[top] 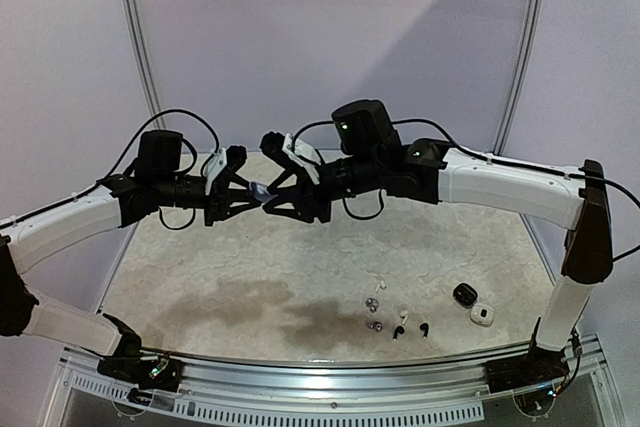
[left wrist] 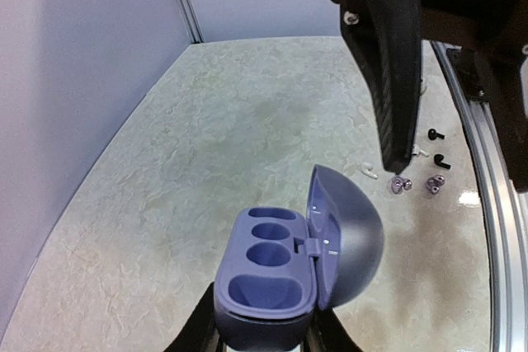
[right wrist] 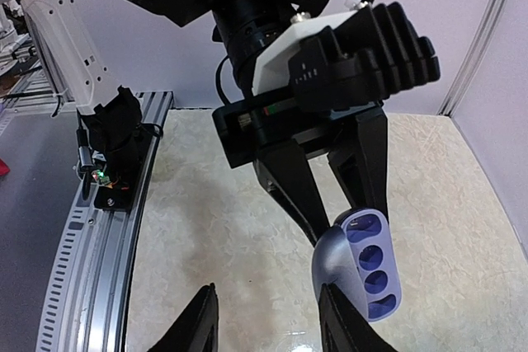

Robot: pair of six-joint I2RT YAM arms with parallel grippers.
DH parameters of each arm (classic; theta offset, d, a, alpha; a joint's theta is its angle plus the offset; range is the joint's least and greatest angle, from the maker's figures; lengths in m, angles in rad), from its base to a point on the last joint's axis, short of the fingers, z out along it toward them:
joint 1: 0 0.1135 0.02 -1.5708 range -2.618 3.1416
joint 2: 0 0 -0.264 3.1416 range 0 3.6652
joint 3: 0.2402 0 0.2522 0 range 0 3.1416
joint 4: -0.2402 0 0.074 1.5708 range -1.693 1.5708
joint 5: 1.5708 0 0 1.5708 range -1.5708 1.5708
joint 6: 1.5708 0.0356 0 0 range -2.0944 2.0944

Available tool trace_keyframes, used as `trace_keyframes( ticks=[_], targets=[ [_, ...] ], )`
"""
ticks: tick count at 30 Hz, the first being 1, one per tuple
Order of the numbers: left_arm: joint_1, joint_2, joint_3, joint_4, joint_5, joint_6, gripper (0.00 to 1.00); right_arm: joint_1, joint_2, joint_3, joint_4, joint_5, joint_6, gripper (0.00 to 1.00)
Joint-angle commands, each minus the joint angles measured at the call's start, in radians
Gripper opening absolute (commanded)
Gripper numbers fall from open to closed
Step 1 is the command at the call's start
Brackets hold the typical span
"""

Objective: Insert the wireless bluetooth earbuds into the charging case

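Top view. The left gripper [top: 250, 192] is clamped on the blue case [top: 263, 190] and holds it up over the table [top: 200, 267]. The right gripper [top: 278, 197] faces it from the right, just beside the case, fingers spread with nothing between them. The loose earbuds lie on the table, well apart from the case, to its right and toward the near edge: white earbuds [top: 403, 315], grey earbuds [top: 371, 304], black earbuds [top: 424, 328]. Further right of the case than the earbuds sit a black case [top: 464, 294] and, beside it, a white case [top: 482, 314].

Left wrist view. The blue case [left wrist: 268, 274] sits between the two fingers at the bottom of the view, body gripped. Its lid [left wrist: 351, 237] is swung open to the right on the hinge, and four hollows show in the body. One finger of the right gripper [left wrist: 392, 80] hangs down just above the lid, its tip near the lid's edge but apart from it. Beyond the lid, all six earbuds lie on the table in a loose cluster: white [left wrist: 369, 170], grey [left wrist: 399, 183], black [left wrist: 441, 161].

Right wrist view. The right gripper [right wrist: 268, 323] shows its own fingers parted with only the table between them. The blue case [right wrist: 367, 269] hangs from the other gripper's fingers, its hollows facing the camera, right against the right-hand finger [right wrist: 338, 323]. I cannot tell whether they touch.
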Motion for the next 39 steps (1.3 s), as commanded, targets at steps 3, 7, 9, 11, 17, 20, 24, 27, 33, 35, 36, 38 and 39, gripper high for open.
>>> trace_keyframes(
  ticks=[3, 7, 9, 11, 17, 20, 24, 27, 33, 35, 36, 38, 39],
  targets=[
    [0.003, -0.01, -0.019, 0.017, -0.027, 0.052, 0.0, -0.005, -0.024, -0.004, -0.019, -0.002, 0.021, 0.45],
    [-0.001, -0.025, -0.062, 0.131, -0.152, 0.124, 0.0, -0.016, -0.053, -0.015, 0.026, 0.074, 0.099, 0.56],
    [-0.002, -0.033, -0.099, 0.27, -0.247, 0.127, 0.0, -0.045, -0.062, -0.011, 0.061, 0.139, 0.231, 0.61],
    [-0.007, -0.039, -0.143, 0.418, -0.328, 0.142, 0.0, -0.092, -0.061, -0.007, 0.084, 0.183, 0.4, 0.63],
    [-0.047, -0.029, -0.265, 0.818, -0.446, 0.274, 0.0, -0.175, -0.005, 0.003, 0.134, 0.249, 0.914, 0.67],
    [-0.07, -0.012, -0.31, 0.962, -0.458, 0.328, 0.0, -0.175, 0.034, 0.012, 0.179, 0.226, 1.009, 0.7],
    [-0.089, 0.0, -0.326, 1.02, -0.474, 0.381, 0.0, -0.175, 0.076, 0.023, 0.216, 0.197, 1.082, 0.71],
    [-0.094, 0.012, -0.328, 1.041, -0.473, 0.431, 0.0, -0.173, 0.096, 0.044, 0.262, 0.155, 1.133, 0.71],
    [-0.102, 0.032, -0.319, 1.035, -0.473, 0.482, 0.0, -0.153, 0.118, 0.077, 0.308, 0.079, 1.126, 0.73],
    [-0.104, 0.033, -0.316, 1.03, -0.478, 0.486, 0.0, -0.148, 0.118, 0.078, 0.318, 0.069, 1.112, 0.73],
    [-0.104, 0.035, -0.315, 1.027, -0.479, 0.487, 0.0, -0.147, 0.119, 0.078, 0.323, 0.066, 1.11, 0.73],
    [-0.104, 0.038, -0.312, 1.024, -0.485, 0.488, 0.0, -0.144, 0.122, 0.082, 0.327, 0.055, 1.111, 0.72],
    [-0.105, 0.039, -0.309, 1.026, -0.486, 0.489, 0.0, -0.143, 0.127, 0.091, 0.317, 0.052, 1.114, 0.71]
  ],
)
